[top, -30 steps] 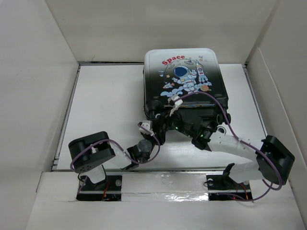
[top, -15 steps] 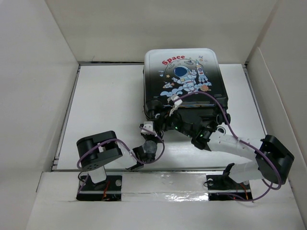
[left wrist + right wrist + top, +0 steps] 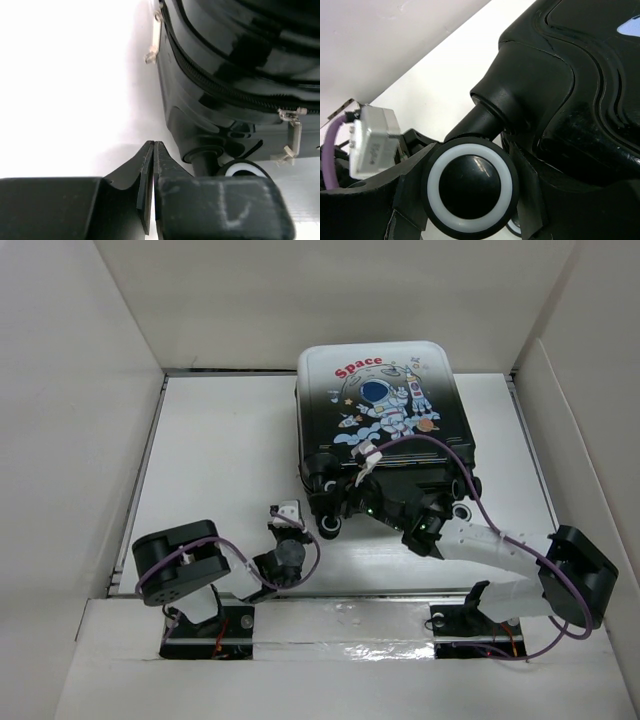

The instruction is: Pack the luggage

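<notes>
left gripper [image 3: 152, 150]: jaws pressed together on nothing, near the luggage [image 3: 385, 430] corner. right gripper [image 3: 470, 192]: i see its jaws clamped on a wheel [image 3: 470, 185]. luggage closed, print-up, far centre of table [image 3: 220, 440], wheels toward the arm bases.

The black left arm [image 3: 180, 570] sits folded low in the lower left of the overhead view, forearm angled up-frame toward centre. The two black fingers of the left gripper [image 3: 152, 150] are pressed flat together, holding nothing. The right arm [image 3: 505, 550], white along its forearm, reaches from the lower right toward centre. The right gripper [image 3: 470, 167] clamps a black, white-ringed wheel [image 3: 470, 187] between its fingers.
</notes>
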Controlling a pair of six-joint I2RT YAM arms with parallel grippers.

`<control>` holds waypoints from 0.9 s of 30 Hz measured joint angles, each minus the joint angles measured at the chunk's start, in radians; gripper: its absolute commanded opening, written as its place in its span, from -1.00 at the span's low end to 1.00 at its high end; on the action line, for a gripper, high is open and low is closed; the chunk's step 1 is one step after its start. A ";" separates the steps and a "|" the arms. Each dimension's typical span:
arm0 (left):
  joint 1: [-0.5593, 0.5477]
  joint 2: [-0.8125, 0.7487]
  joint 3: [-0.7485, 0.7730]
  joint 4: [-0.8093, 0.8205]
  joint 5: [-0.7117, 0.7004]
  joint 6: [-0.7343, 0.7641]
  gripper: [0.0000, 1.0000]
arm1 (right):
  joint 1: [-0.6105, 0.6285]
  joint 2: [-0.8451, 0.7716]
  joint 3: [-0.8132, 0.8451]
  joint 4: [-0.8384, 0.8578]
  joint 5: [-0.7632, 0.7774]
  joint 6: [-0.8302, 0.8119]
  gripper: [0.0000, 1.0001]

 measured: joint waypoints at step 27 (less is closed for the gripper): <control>-0.039 0.016 0.139 -0.010 0.267 0.006 -0.61 | 0.003 -0.003 -0.004 0.002 -0.002 0.007 -0.87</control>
